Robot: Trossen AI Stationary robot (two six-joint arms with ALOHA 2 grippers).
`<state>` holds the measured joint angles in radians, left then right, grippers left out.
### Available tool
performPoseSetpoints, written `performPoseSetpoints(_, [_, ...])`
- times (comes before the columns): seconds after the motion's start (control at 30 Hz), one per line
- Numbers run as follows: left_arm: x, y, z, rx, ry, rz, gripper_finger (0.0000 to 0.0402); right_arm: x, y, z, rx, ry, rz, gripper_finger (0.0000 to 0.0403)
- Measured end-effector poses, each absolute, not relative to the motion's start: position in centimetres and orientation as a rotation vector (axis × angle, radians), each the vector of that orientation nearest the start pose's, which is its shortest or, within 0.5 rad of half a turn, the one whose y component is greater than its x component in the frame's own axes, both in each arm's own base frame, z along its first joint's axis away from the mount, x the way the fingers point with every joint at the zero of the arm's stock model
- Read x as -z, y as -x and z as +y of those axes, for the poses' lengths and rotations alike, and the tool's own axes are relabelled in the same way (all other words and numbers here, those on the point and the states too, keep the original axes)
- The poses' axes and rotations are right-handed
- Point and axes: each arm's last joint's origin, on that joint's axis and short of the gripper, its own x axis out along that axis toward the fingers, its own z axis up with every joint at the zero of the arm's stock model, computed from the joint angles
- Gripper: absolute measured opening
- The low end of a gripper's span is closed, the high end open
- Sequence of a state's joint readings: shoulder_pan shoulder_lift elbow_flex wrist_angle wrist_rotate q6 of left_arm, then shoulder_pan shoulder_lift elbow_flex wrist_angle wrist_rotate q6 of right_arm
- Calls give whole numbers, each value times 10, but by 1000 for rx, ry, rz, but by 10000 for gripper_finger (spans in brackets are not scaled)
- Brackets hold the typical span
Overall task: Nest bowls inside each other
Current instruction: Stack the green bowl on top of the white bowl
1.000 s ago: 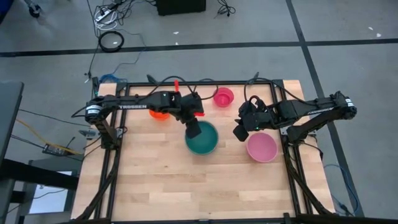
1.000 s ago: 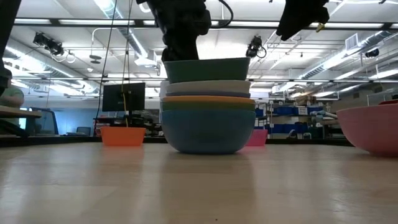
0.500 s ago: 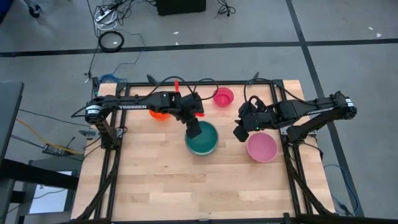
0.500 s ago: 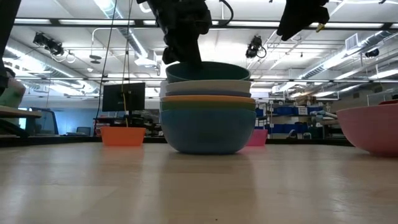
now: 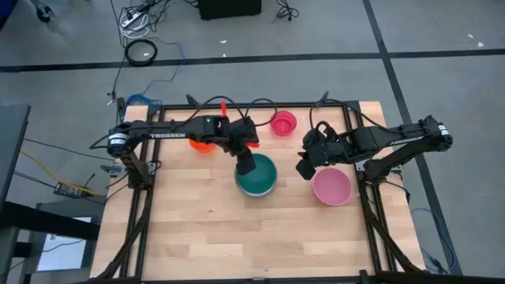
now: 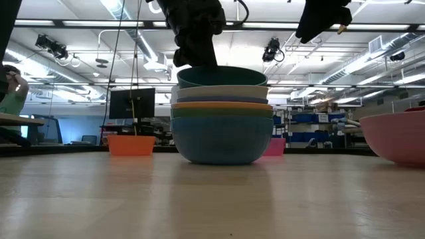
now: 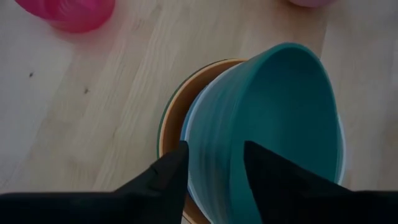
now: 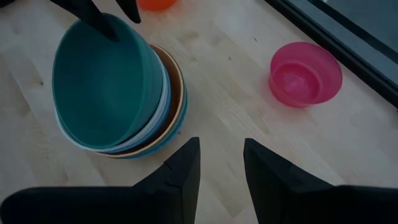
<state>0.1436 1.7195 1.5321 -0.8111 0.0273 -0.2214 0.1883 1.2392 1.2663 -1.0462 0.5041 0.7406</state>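
Near the table's middle, several bowls are nested in a stack, blue at the bottom and the teal bowl on top, resting in the white bowl. My left gripper is open at the teal bowl's far-left rim, one finger inside and one outside. My right gripper hangs open and empty in the air, to the right of the stack. The large pink bowl rests on the table near it. My left gripper slants down from the far left with the teal bowl's rim between its spread fingers. I cannot tell whether either finger touches the rim. The bowl rests in the stack.
A small magenta bowl sits at the far edge, right of centre. A small orange-red bowl sits far left, partly under my left arm. Bare wood fills the near half of the table.
The teal bowl has sunk a little, from just above the stack down into the white bowl. My left gripper has stayed at the bowl's rim and its fingers have spread apart.
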Motion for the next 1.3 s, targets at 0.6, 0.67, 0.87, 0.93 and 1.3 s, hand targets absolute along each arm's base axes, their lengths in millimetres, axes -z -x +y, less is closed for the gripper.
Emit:
performPoseSetpoints(0.6, [-334,-362,60,-355,71,903,170,-340,-225,28,619,-331,795,112])
performPoseSetpoints(0.67, [-329,-362,58,-353,58,918,170,-340,-224,28,619,-332,795,112])
performPoseSetpoints(0.87, [-307,-361,48,-325,35,981,170,-340,-224,28,619,-332,795,113])
performPoseSetpoints(0.93, [-302,-361,48,-334,44,985,170,-340,-225,28,619,-332,794,113])
performPoseSetpoints(1.3, [-316,-361,48,-358,57,929,170,-340,-225,28,619,-332,794,113])
